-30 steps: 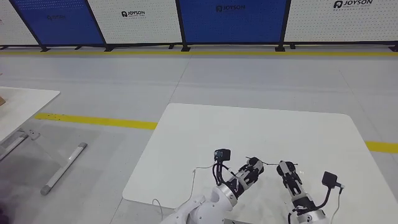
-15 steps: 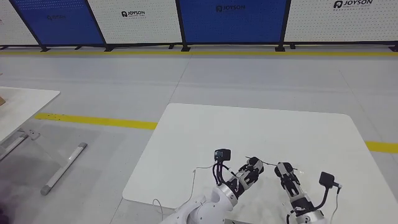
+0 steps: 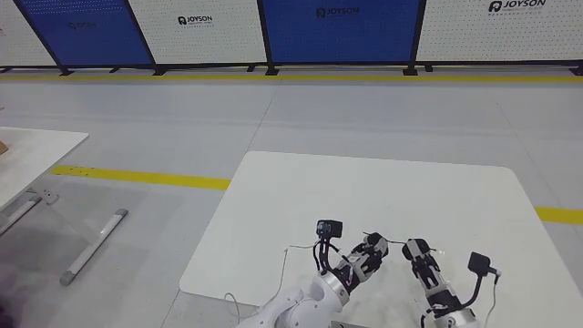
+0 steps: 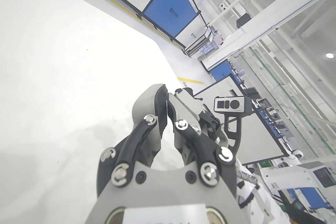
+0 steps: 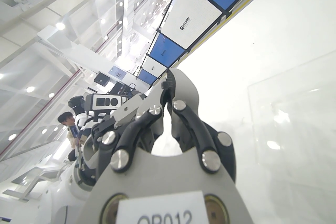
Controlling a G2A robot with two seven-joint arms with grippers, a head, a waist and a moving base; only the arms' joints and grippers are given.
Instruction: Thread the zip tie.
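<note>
I am working with both grippers clenched. My left gripper (image 4: 166, 97) is pressing its two fingers together tip to tip, with no gap showing between the black ribbed pads (image 4: 160, 107). My right gripper (image 5: 168, 79) is doing the same. The two are sitting just beside each other near the close edge of the white table (image 3: 364, 182).

The zip tie (image 3: 393, 238) is showing from above as a thin dark strand running between the two grippers. I am judging that each gripper is pinching one end of it. The wrist views are not showing the strap inside the pads, so I am treating this as likely, not certain.

Handling: I am expecting the strap to be very light, narrow, smooth moulded plastic. It should be springy along its length and prone to bowing or twisting when pushed. It is likely to slip in a loose pinch, so I am relying on the ribbed pads for bite. I am judging the best holds to be close behind the pointed tail, which limits flexing free length, and at the blocky head, leaving its slot uncovered.

My fingers are grey shells with rounded tips, riding on black link bars with bright rivets.
</note>
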